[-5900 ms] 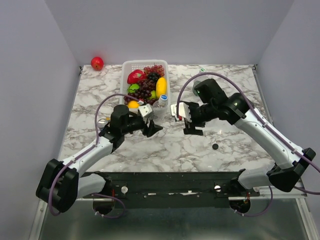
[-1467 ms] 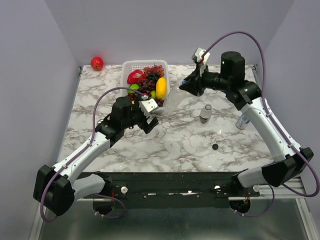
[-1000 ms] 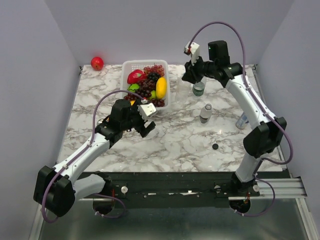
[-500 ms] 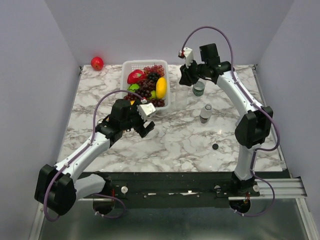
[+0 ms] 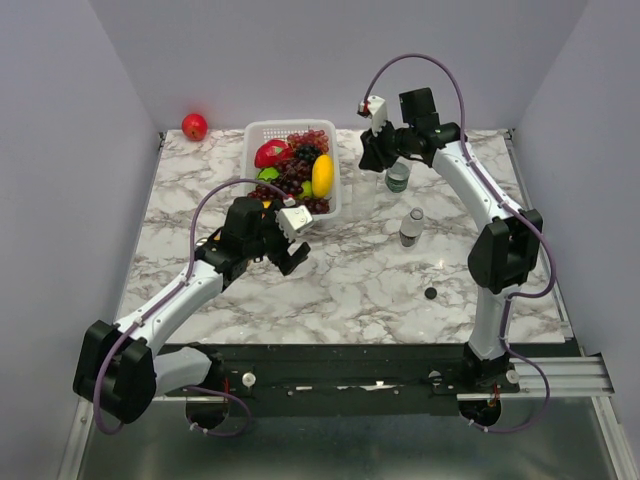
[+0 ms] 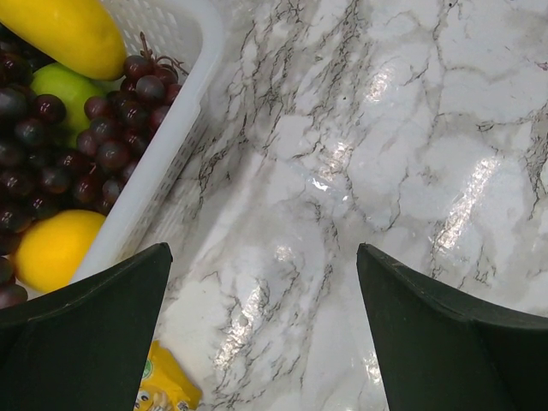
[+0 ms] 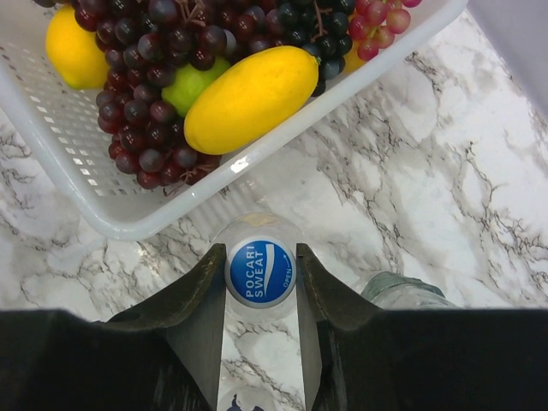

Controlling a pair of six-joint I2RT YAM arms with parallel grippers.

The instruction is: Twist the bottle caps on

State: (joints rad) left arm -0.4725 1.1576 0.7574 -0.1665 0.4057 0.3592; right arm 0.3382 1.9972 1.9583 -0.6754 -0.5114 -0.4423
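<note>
A blue bottle cap (image 7: pixel 261 272) sits on top of a clear bottle (image 5: pixel 362 197) that stands just to the right of the white fruit basket (image 7: pixel 128 218). My right gripper (image 7: pixel 261 274) is shut on this cap from above, one finger on each side. From the top view the cap is hidden under the right gripper (image 5: pixel 370 162). A black bottle cap (image 5: pixel 430 294) lies loose on the marble, right of centre. My left gripper (image 5: pixel 297 250) hangs open over bare marble near the basket's front corner, and the left wrist view shows nothing between the fingers of that gripper (image 6: pixel 264 250).
A greenish bottle (image 5: pixel 398 178) stands right beside the held one. A small bottle (image 5: pixel 411 227) with a pale top stands nearer. The basket (image 5: pixel 250 135) holds grapes, a yellow fruit (image 7: pixel 253 98) and others. A yellow packet (image 6: pixel 163 390) lies by the basket. A red apple (image 5: pixel 194 127) sits at the far left.
My right arm swung from the table's middle to the back, beside the basket, and has held nearly still for the last half second. My left arm has barely moved.
</note>
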